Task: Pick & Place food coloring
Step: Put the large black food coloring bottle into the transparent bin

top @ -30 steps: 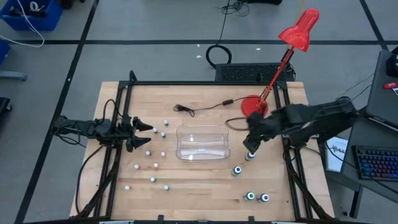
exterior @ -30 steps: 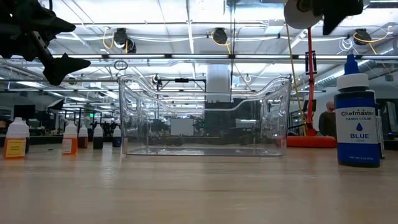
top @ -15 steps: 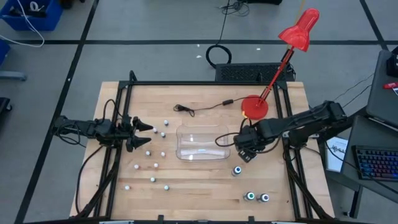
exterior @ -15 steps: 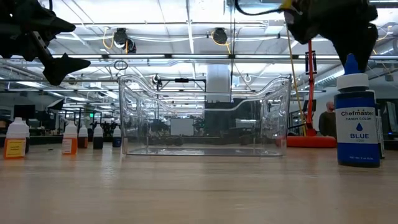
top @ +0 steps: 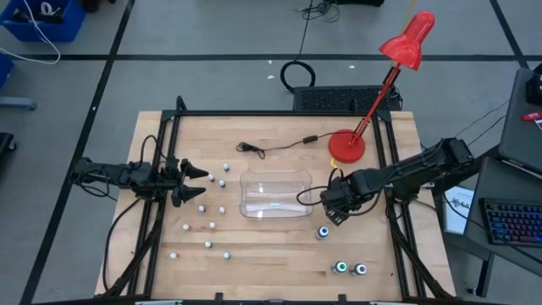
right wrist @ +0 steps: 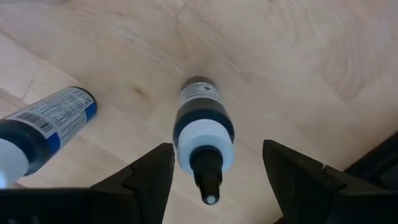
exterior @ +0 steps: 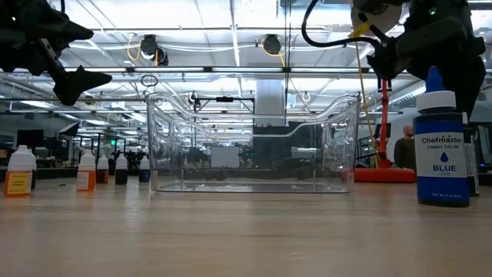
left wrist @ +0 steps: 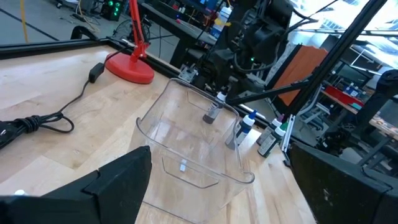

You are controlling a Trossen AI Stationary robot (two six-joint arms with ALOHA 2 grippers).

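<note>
Right gripper (top: 333,209) sits just beside the right end wall of the clear tub (top: 275,195) in the high view, at about 3 o'clock from the tub's middle, its arm reaching in from the table's right edge. A blue-capped bottle (top: 323,231) stands at 6 o'clock from that gripper, close by, and two more bottles (top: 350,268) stand together near the front edge at 5 o'clock. Left gripper (top: 196,185) waits at 9 o'clock from the tub with its fingers spread wide; the small white-capped food coloring bottles (top: 212,207) are scattered on the wood around and beyond it, between 7 and 10 o'clock from the tub. A red lamp (top: 346,146) stands at 1 o'clock.

From the low view, the blue bottle (exterior: 440,146), labelled BLUE, stands upright at 3 o'clock of the tub (exterior: 252,142), with the right arm's dark bulk above it. Small bottles (exterior: 91,169) line up at 9 o'clock.

Seen from the left wrist view, the tub (left wrist: 189,140) lies ahead with bottles (left wrist: 249,124) behind its far wall.

Through the right wrist view, the spread fingers (right wrist: 144,177) hang wide above an upright bottle (right wrist: 202,134), not touching it; another bottle (right wrist: 43,127) stands at 9 o'clock.
</note>
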